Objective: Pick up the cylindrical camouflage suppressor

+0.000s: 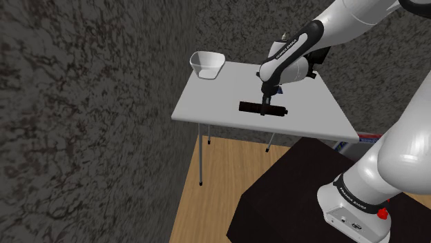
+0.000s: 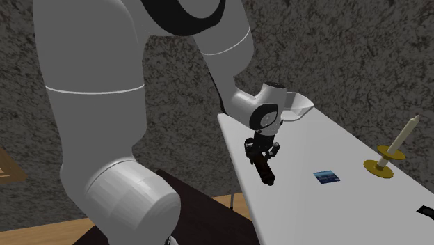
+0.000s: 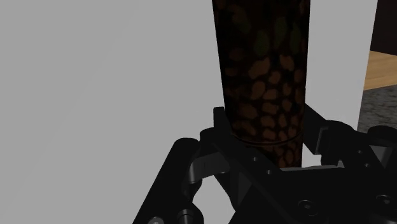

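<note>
Currently the arm rises from the dark stand [image 1: 290, 197] at 5 o'clock of the shoulder view, arches over, and bends down at the wrist. The gripper [image 1: 264, 103] points straight down at the grey table [image 1: 214, 96]. Jaws are narrow and press both flanks of the camouflage suppressor [image 1: 248, 107] near mid-length. The suppressor lies flat near the table's front edge, its axis running 9 to 3. The wrist view shows brown and green blotches on a dark ground. A white bowl [image 1: 206, 64] sits at its 10 o'clock, on the table corner. In the second exterior view a candle [image 2: 398, 143] stands at the gripper's 3 o'clock, with a blue square [image 2: 325, 177] between them.
</note>
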Motion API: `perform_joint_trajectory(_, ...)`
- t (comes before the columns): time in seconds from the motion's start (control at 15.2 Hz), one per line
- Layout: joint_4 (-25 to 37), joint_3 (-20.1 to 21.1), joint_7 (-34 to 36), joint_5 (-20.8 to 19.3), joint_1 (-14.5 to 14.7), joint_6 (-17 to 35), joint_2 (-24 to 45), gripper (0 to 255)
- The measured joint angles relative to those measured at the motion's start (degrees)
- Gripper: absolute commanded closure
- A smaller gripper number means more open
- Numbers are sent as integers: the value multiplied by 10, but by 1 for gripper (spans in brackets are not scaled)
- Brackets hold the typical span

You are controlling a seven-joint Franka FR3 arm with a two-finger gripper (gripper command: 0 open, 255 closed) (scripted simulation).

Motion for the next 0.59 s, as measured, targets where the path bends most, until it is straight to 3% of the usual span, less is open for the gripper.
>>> perform_joint_trajectory(0.59, 2, -6, 13, -17, 4, -28, -28, 255)
